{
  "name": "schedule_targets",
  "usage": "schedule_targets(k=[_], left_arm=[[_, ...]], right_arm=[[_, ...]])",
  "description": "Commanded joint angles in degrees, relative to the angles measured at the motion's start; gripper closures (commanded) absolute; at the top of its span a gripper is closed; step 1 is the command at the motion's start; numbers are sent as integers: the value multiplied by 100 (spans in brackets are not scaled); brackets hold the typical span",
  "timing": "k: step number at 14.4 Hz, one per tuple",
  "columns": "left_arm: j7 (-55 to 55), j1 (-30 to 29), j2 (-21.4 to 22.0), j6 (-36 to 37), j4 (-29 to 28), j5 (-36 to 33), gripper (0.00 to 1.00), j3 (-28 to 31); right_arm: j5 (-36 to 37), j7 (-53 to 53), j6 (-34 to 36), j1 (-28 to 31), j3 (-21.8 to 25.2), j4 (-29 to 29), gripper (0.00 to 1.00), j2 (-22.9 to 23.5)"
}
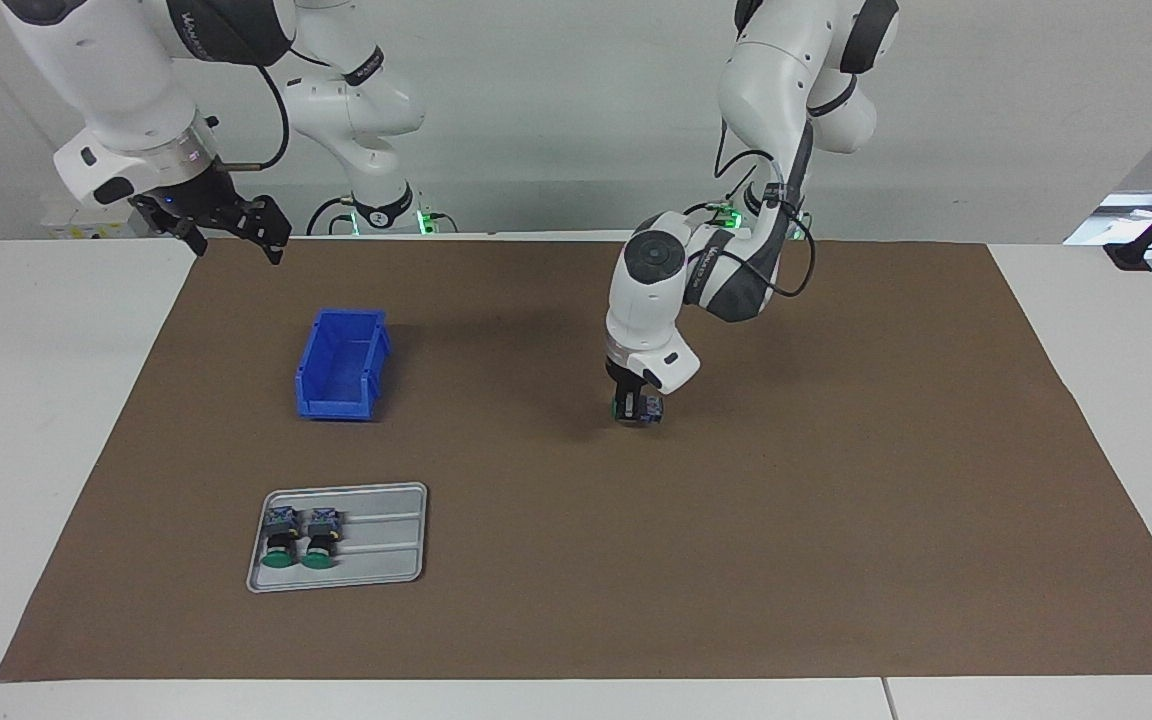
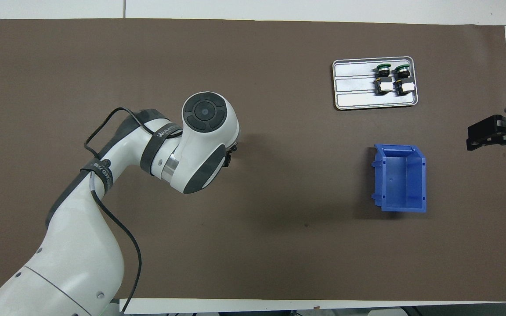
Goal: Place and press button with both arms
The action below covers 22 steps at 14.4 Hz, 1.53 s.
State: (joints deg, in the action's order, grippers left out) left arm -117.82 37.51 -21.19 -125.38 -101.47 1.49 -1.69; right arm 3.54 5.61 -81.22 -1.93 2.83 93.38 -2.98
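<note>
The left hand holds a button low over the middle of the brown mat, while the right hand waits wide open above the mat's edge, near a blue bin and a tray with two more buttons

My arms are glossy white plastic; the brown mat looks matt, the tray dull metal, the bin shiny plastic.

— What sat on my brown mat?
— A blue bin, open side up, and nearer the table's edge than it, a grey tray.
— Touching?
— No, apart, both toward the right arm's end.
</note>
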Motion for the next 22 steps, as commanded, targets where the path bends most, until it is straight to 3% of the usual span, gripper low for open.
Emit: schedule_targets(k=[1,8,13,16,22], left_arm=[[154,-121,483,145,-241,210,92,-6],[2015,-710,730,101,-558,2616,92,2],[4114,-868,958,-829,-1321,5076,92,2],[5022,-912,1064,-857,-1533,6344,92,2],[6227,-1018,555,-620,-1490,7919,92,2]], right_arm=[[-46,-104,-35,17,16,93,2,-72],[-46,-104,-43,17,16,93,2,-72],[-37,-104,-35,17,16,101,2,-72],[-46,-104,-35,17,16,93,2,-72],[-46,-104,-43,17,16,101,2,-72]])
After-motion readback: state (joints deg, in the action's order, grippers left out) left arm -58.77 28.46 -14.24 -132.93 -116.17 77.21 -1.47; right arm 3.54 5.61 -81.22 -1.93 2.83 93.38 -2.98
